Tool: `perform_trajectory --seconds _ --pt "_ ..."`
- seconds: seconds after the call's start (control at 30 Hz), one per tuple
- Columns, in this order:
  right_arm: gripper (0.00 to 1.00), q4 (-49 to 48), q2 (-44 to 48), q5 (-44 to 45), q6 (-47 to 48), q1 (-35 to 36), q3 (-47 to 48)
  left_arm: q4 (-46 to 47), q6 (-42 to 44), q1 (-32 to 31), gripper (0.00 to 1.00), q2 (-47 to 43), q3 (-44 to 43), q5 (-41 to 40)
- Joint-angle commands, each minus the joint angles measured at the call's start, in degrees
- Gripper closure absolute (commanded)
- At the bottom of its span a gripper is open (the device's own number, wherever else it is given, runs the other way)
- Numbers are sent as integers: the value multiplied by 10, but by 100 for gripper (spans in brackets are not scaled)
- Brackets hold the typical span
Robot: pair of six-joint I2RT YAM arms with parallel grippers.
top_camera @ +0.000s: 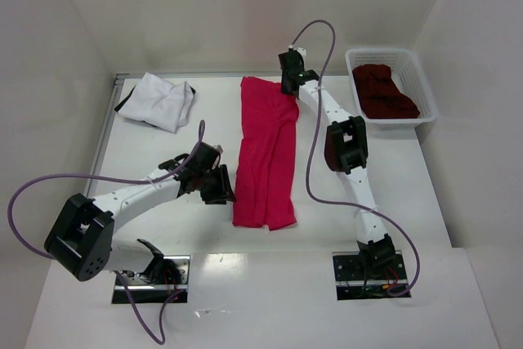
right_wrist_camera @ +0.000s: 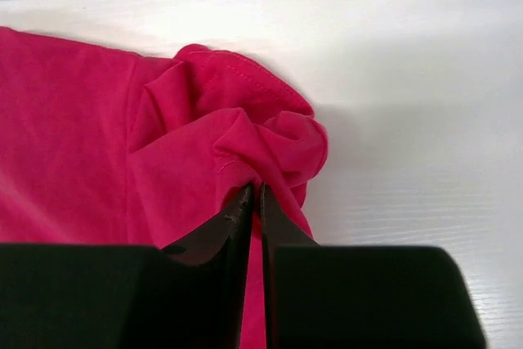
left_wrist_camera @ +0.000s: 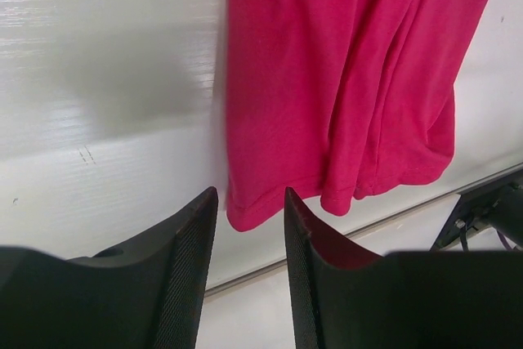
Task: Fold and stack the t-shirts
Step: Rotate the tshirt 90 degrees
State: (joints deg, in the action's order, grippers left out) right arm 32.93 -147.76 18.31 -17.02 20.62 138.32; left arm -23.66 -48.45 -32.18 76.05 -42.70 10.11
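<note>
The red t-shirt (top_camera: 265, 153) lies in the middle of the bench (top_camera: 425, 177) as a long, narrow strip folded lengthwise. It runs from close to the far edge down toward the near edge.

The right gripper (top_camera: 292, 81) sits at the strip's far right corner. In the right wrist view its fingers (right_wrist_camera: 233, 226) are pressed together with almost no gap, pinching a bunched ruffle of the red cloth, which puckers up around the tips.

The left gripper (top_camera: 221, 187) is at the left side of the strip, near its near end. In the left wrist view its fingers (left_wrist_camera: 184, 267) stand a little apart, and the shirt's hemmed near-left corner shows in the gap just beyond the tips. They grip nothing, and whether they touch the cloth cannot be told.

The white t-shirt (top_camera: 159, 100) lies loosely folded near the far left corner of the bench. The maroon t-shirt (top_camera: 384, 91) is crumpled inside the white basket (top_camera: 380, 52) at the far right corner.
</note>
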Motion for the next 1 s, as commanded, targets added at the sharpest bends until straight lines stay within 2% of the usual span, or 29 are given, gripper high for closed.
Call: perform_trajectory --seconds 0.0,0.1,0.33,0.37,0.43,0.47,0.6,0.63,0.73,0.77,0.8,0.87,0.97 --pt "88 3 -2 26 7 -12 22 9 -9 -3 54 1 10 -1" --pt "88 3 4 45 7 -18 22 9 -15 -3 54 1 10 -1" --pt "76 14 14 77 7 -30 17 9 -15 -3 54 1 16 -1" --pt "62 14 14 68 1 -30 17 9 -15 -3 54 1 16 -1" --pt "55 20 20 57 1 -30 17 9 -15 -3 54 1 16 -1" --pt "46 21 37 57 -6 -30 9 9 -15 -3 54 1 16 -1" --pt "29 10 105 26 -20 -30 -37 9 -15 -9 51 1 16 4" --pt "28 10 123 8 -21 -30 -52 9 -15 -9 51 1 21 4" --pt "23 -39 224 -27 -33 -30 -171 21 -20 -20 46 1 21 4" --pt "23 -58 253 -50 -39 -30 -251 21 -25 -20 46 1 26 4" --pt "22 -94 309 -58 -44 -30 -289 27 -25 -28 46 1 26 4" --pt "22 -114 356 -85 -60 -30 -380 34 -31 -40 44 1 31 4" --pt "22 -124 428 -130 -81 -30 -469 45 -44 -54 44 1 31 -1"
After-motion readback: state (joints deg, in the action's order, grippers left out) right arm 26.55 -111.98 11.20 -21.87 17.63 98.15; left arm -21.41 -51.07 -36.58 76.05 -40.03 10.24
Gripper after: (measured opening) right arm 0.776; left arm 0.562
